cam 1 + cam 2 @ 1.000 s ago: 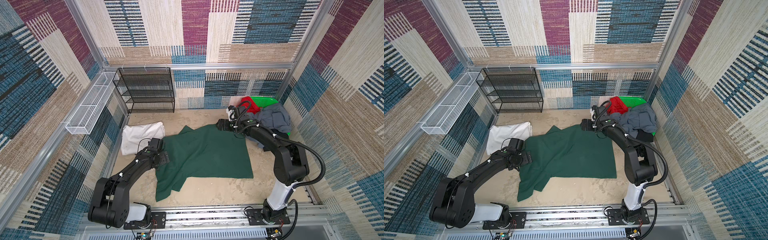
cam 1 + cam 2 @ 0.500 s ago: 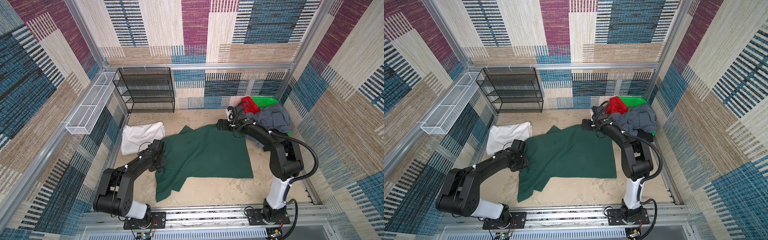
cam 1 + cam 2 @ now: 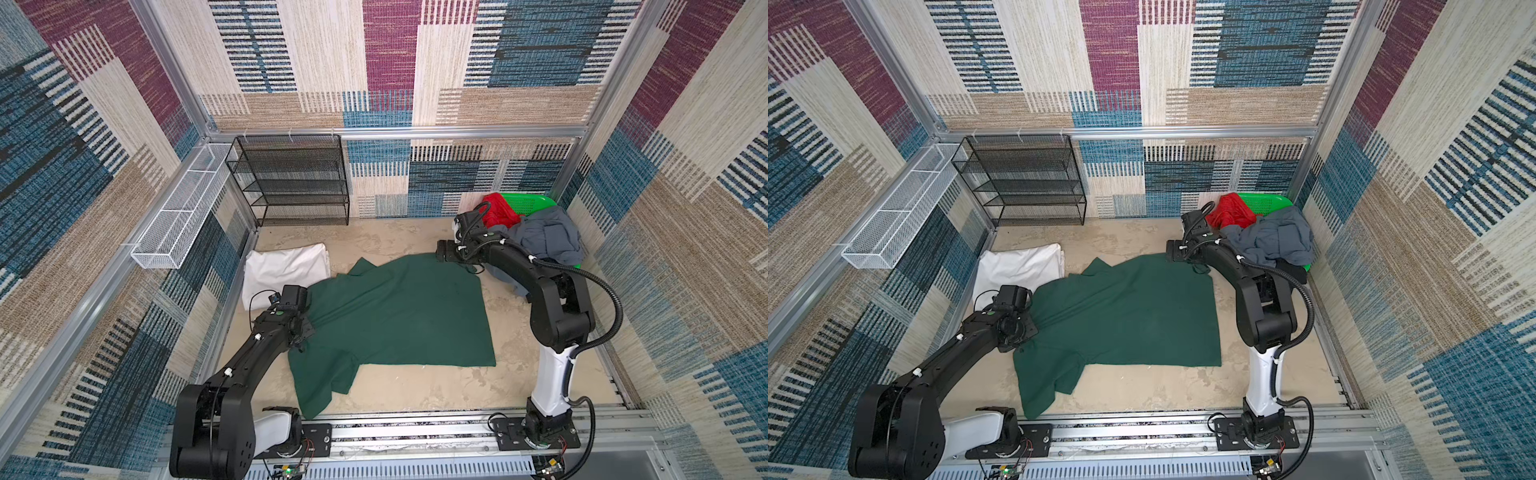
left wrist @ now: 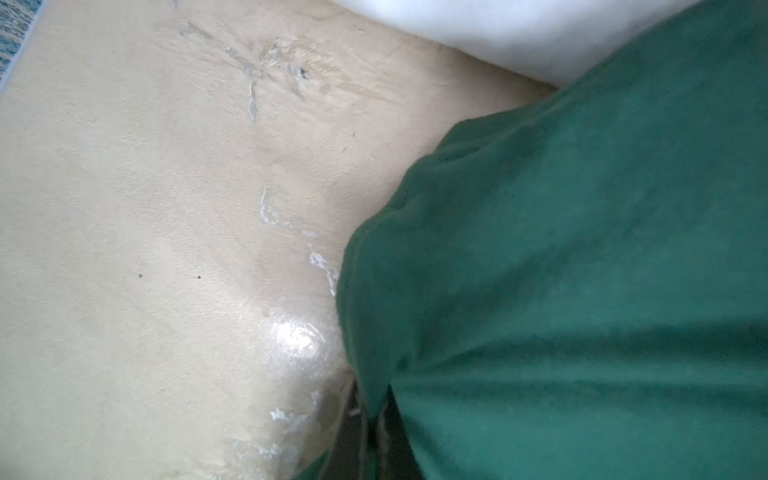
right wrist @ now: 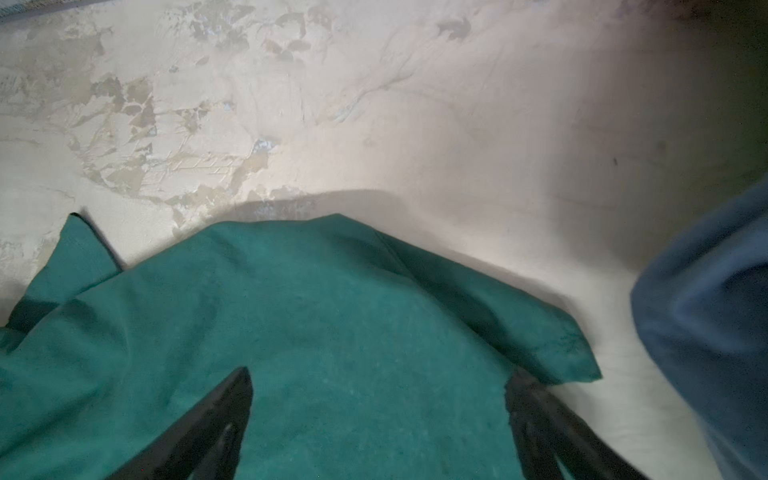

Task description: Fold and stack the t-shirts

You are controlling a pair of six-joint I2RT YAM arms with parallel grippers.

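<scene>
Green t-shirt (image 3: 399, 316) is lying spread out on the counter (image 3: 415, 390), with a white t-shirt (image 3: 286, 270) sitting folded just beside it. We're clenching our left jaws on the green one's left edge, and our right jaws are hanging spread wide over its far right corner.

Left arm (image 3: 249, 353) sits low, left fingers (image 4: 351, 428) pinched together — right arm (image 3: 515, 266) reaches far forward, right fingers (image 5: 220, 415) spread wide.
</scene>
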